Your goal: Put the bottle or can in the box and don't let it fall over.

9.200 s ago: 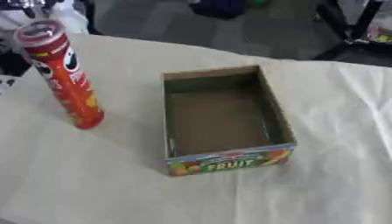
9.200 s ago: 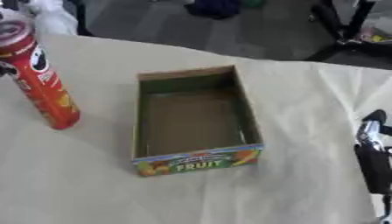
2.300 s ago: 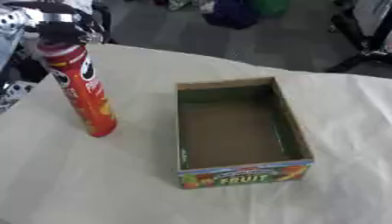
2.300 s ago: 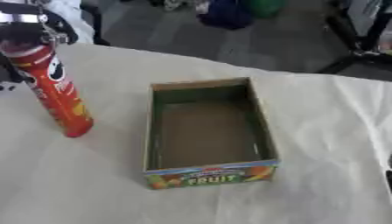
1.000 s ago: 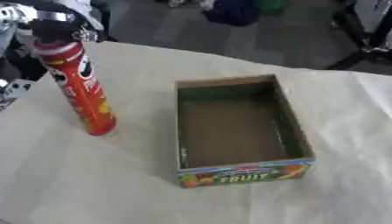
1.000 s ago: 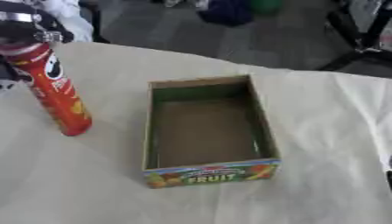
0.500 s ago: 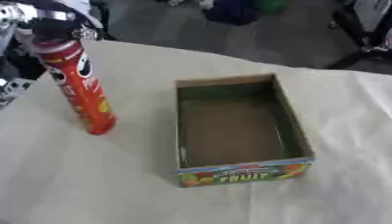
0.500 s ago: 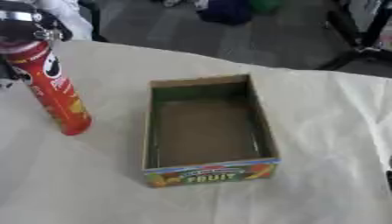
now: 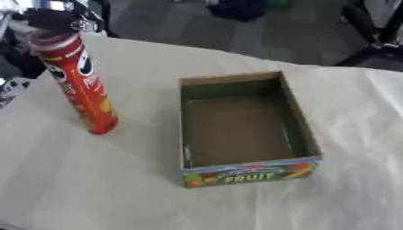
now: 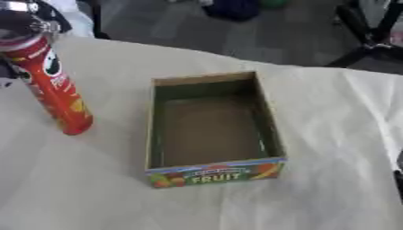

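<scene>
A tall red can [image 9: 82,90] stands on the cream tablecloth at the left, leaning slightly. My left hand [image 9: 49,19], black with silver parts, comes in from the upper left and sits over the can's top, fingers curled round the lid. To the can's right lies an open, empty cardboard box [image 9: 252,173] with "FRUIT" printed on its front wall. About a hand's width of cloth separates can and box. A dark sliver of my right hand [image 10: 398,173] shows at the right edge, well away from both.
The table's far edge runs from upper left to right behind the box. Beyond it are a dark floor, a dark bag [image 9: 236,8] and chair legs [image 9: 370,31]. Bare cloth [image 9: 94,188] lies in front of the can and box.
Long ago the can's lid was bare; now my left hand covers it. Over the last second the can and box have hardly moved.
</scene>
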`<state>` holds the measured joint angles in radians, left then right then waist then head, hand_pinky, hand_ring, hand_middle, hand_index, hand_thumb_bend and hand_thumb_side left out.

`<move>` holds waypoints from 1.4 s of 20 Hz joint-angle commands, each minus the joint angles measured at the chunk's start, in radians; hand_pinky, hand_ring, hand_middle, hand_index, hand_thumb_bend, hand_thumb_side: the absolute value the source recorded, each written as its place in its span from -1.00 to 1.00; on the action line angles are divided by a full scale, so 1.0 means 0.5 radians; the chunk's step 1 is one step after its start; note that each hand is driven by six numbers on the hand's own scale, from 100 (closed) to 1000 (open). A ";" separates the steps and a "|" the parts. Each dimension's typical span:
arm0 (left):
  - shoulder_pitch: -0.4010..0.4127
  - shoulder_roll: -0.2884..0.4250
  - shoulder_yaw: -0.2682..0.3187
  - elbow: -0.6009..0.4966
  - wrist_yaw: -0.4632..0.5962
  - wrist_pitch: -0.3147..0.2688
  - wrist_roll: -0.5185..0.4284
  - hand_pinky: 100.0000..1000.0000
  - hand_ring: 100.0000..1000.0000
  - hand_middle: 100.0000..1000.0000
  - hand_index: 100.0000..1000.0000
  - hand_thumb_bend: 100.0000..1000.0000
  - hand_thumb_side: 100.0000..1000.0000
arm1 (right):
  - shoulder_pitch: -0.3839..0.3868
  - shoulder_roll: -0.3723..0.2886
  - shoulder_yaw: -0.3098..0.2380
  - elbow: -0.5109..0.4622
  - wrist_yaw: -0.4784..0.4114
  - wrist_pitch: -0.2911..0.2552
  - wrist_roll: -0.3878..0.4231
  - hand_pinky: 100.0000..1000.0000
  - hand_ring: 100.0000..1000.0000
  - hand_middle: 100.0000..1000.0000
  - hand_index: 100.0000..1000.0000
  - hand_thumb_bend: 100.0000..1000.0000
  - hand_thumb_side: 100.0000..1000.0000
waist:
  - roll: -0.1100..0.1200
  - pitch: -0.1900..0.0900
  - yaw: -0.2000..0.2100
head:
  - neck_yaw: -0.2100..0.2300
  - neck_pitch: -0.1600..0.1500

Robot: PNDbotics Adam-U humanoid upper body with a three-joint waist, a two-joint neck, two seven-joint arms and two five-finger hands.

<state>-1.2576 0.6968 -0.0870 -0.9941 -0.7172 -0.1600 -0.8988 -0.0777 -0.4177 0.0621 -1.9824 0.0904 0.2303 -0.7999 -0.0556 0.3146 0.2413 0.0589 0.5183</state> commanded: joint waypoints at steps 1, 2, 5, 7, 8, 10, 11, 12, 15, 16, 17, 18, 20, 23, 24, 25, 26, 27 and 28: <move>-0.028 0.094 0.015 -0.054 0.012 -0.011 -0.015 0.49 0.79 0.73 0.74 -0.84 1.00 | -0.004 -0.026 -0.020 -0.035 0.005 -0.005 -0.009 -0.38 0.32 0.78 0.90 -1.00 0.34 | 0.017 -0.051 0.007 | -0.012 0.006; -0.023 0.098 0.013 -0.062 0.015 -0.016 -0.016 0.49 0.79 0.73 0.74 -0.84 1.00 | -0.006 -0.024 -0.020 -0.035 0.006 -0.006 -0.009 -0.38 0.32 0.78 0.90 -1.00 0.34 | 0.018 -0.051 0.008 | -0.017 0.004; -0.003 0.114 0.000 -0.098 0.044 -0.032 -0.016 0.49 0.79 0.73 0.74 -0.85 1.00 | -0.006 -0.023 -0.021 -0.035 0.009 -0.008 -0.009 -0.38 0.32 0.78 0.90 -1.00 0.34 | 0.019 -0.051 0.011 | -0.036 0.006; 0.011 0.121 -0.008 -0.120 0.083 -0.039 -0.016 0.48 0.78 0.73 0.74 -0.87 1.00 | -0.007 -0.023 -0.022 -0.035 0.010 -0.009 -0.009 -0.38 0.32 0.78 0.90 -1.00 0.34 | 0.019 -0.050 0.013 | -0.038 0.011; 0.020 0.126 -0.016 -0.129 0.100 -0.042 -0.016 0.48 0.78 0.73 0.74 -0.85 1.00 | -0.008 -0.021 -0.022 -0.035 0.011 -0.010 -0.008 -0.38 0.32 0.78 0.90 -1.00 0.33 | 0.018 -0.049 0.013 | -0.040 0.009; 0.039 0.140 -0.028 -0.153 0.117 -0.048 -0.016 0.48 0.78 0.73 0.73 -0.85 1.00 | -0.009 -0.019 -0.022 -0.035 0.011 -0.010 -0.007 -0.38 0.32 0.78 0.90 -1.00 0.34 | 0.017 -0.048 0.013 | -0.044 0.010; 0.048 0.147 -0.030 -0.164 0.125 -0.049 -0.016 0.48 0.78 0.73 0.73 -0.85 1.00 | -0.009 -0.018 -0.022 -0.035 0.012 -0.010 -0.007 -0.38 0.32 0.78 0.90 -1.00 0.34 | 0.017 -0.048 0.012 | -0.047 0.012; 0.056 0.154 -0.031 -0.174 0.132 -0.050 -0.016 0.48 0.78 0.73 0.73 -0.83 1.00 | -0.009 -0.019 -0.023 -0.035 0.012 -0.010 -0.007 -0.38 0.32 0.78 0.90 -1.00 0.34 | 0.017 -0.049 0.012 | -0.050 0.015; 0.077 0.173 -0.042 -0.205 0.132 -0.052 -0.016 0.48 0.78 0.73 0.74 -0.80 1.00 | -0.007 -0.017 -0.025 -0.035 0.014 -0.010 -0.008 -0.38 0.32 0.78 0.90 -1.00 0.34 | 0.017 -0.049 0.014 | -0.057 0.013; 0.081 0.175 -0.044 -0.212 0.129 -0.053 -0.016 0.47 0.78 0.73 0.74 -0.80 1.00 | -0.008 -0.017 -0.025 -0.035 0.014 -0.011 -0.008 -0.38 0.32 0.78 0.90 -1.00 0.34 | 0.018 -0.050 0.015 | -0.057 0.013; 0.084 0.176 -0.046 -0.218 0.127 -0.053 -0.016 0.47 0.77 0.73 0.74 -0.78 1.00 | -0.009 -0.016 -0.025 -0.035 0.015 -0.012 -0.007 -0.38 0.32 0.78 0.90 -1.00 0.34 | 0.018 -0.050 0.015 | -0.056 0.014; 0.088 0.178 -0.049 -0.222 0.123 -0.054 -0.016 0.47 0.77 0.73 0.74 -0.77 1.00 | -0.009 -0.016 -0.025 -0.035 0.015 -0.012 -0.006 -0.38 0.32 0.78 0.90 -1.00 0.34 | 0.018 -0.051 0.016 | -0.055 0.014; 0.093 0.178 -0.053 -0.224 0.118 -0.058 -0.016 0.45 0.76 0.73 0.74 -0.75 1.00 | -0.008 -0.015 -0.025 -0.035 0.016 -0.011 -0.005 -0.38 0.32 0.78 0.90 -1.00 0.33 | 0.018 -0.053 0.015 | -0.054 0.014; 0.100 0.172 -0.068 -0.217 0.115 -0.074 -0.016 0.42 0.74 0.72 0.74 -0.70 1.00 | -0.008 -0.015 -0.025 -0.035 0.017 -0.012 -0.002 -0.38 0.32 0.78 0.90 -1.00 0.33 | 0.018 -0.056 0.013 | -0.051 0.019; 0.101 0.169 -0.073 -0.212 0.112 -0.079 -0.016 0.40 0.73 0.71 0.74 -0.69 1.00 | -0.008 -0.015 -0.025 -0.035 0.017 -0.012 -0.001 -0.38 0.32 0.78 0.90 -1.00 0.33 | 0.019 -0.057 0.011 | -0.050 0.020; 0.102 0.167 -0.077 -0.207 0.108 -0.084 -0.016 0.40 0.72 0.70 0.74 -0.68 1.00 | -0.008 -0.014 -0.026 -0.035 0.018 -0.013 0.000 -0.38 0.32 0.78 0.90 -1.00 0.33 | 0.019 -0.058 0.011 | -0.049 0.019; 0.102 0.164 -0.079 -0.202 0.104 -0.090 -0.016 0.38 0.70 0.69 0.73 -0.67 1.00 | -0.007 -0.013 -0.026 -0.035 0.018 -0.013 0.000 -0.38 0.32 0.78 0.90 -1.00 0.33 | 0.019 -0.058 0.010 | -0.048 0.017; 0.103 0.162 -0.082 -0.198 0.101 -0.096 -0.016 0.37 0.69 0.67 0.72 -0.67 1.00 | -0.007 -0.013 -0.026 -0.035 0.018 -0.013 0.000 -0.38 0.32 0.78 0.90 -1.00 0.33 | 0.019 -0.059 0.009 | -0.047 0.015; 0.104 0.161 -0.084 -0.194 0.098 -0.103 -0.016 0.36 0.67 0.66 0.71 -0.67 1.00 | -0.006 -0.014 -0.027 -0.035 0.018 -0.013 0.001 -0.38 0.32 0.78 0.90 -1.00 0.33 | 0.019 -0.060 0.008 | -0.046 0.014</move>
<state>-1.1893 0.7477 -0.1321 -1.0852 -0.6650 -0.1979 -0.9005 -0.0780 -0.4164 0.0565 -1.9824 0.0926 0.2258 -0.7990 -0.0521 0.3140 0.2465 0.0336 0.5266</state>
